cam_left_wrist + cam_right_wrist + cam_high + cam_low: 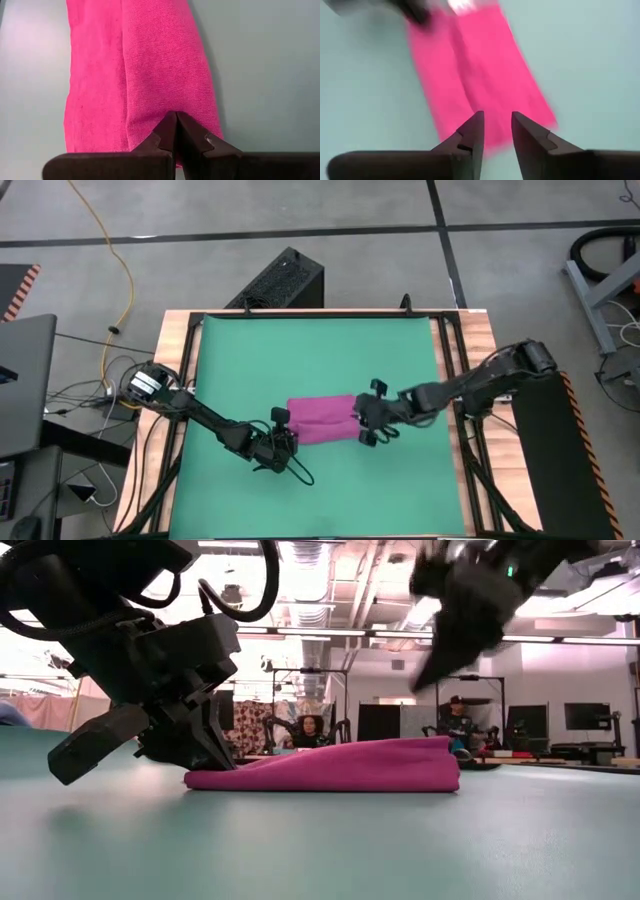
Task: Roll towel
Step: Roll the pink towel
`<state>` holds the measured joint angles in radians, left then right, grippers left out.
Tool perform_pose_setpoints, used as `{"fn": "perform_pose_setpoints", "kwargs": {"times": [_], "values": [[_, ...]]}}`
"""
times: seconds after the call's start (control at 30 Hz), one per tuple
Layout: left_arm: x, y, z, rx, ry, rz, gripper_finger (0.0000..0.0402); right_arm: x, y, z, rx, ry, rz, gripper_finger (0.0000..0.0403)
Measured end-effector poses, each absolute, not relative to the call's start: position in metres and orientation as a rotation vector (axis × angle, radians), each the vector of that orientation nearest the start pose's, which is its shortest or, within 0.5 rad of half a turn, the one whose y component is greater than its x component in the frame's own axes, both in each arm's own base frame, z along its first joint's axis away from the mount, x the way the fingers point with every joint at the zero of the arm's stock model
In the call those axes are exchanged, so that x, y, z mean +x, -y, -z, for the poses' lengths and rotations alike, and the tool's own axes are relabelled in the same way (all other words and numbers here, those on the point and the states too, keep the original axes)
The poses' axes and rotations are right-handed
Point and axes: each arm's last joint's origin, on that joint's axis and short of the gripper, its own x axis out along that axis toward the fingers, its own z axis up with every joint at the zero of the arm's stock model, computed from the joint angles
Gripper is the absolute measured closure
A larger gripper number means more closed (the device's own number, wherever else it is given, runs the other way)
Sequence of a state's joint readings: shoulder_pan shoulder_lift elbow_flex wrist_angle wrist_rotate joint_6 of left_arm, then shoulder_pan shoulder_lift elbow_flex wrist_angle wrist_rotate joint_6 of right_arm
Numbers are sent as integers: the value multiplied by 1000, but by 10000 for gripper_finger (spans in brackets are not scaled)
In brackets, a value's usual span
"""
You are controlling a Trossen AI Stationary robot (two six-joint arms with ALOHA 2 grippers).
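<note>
Pink towel (pixel 322 419) lying folded into a long narrow strip near the middle of the green mat (pixel 320 350), flat on the surface with one fold line running along its length. Left gripper (pixel 283 442) down at the towel's left end, fingers (pixel 176 131) pressed together at the cloth's edge, any pinch of fabric not discernible. Right gripper (pixel 366 420) at the opposite end, raised above the towel, fingers (pixel 475 131) slightly parted and holding nothing.
</note>
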<state>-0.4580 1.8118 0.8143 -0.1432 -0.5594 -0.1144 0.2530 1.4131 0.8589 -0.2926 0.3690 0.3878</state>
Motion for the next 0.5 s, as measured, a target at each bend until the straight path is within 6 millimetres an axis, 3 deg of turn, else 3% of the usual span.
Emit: {"fn": "perform_pose_setpoints", "kwargs": {"times": [0.1, 0.33, 0.5], "values": [[280, 121, -103, 449, -986, -146, 401, 276, -76, -213, 84, -657, 202, 313], [280, 121, -103, 437, -984, -152, 401, 288, -85, -173, 87, -599, 193, 385], [280, 121, -102, 420, -986, -158, 401, 294, -87, -144, 86, -666, 199, 391]]}}
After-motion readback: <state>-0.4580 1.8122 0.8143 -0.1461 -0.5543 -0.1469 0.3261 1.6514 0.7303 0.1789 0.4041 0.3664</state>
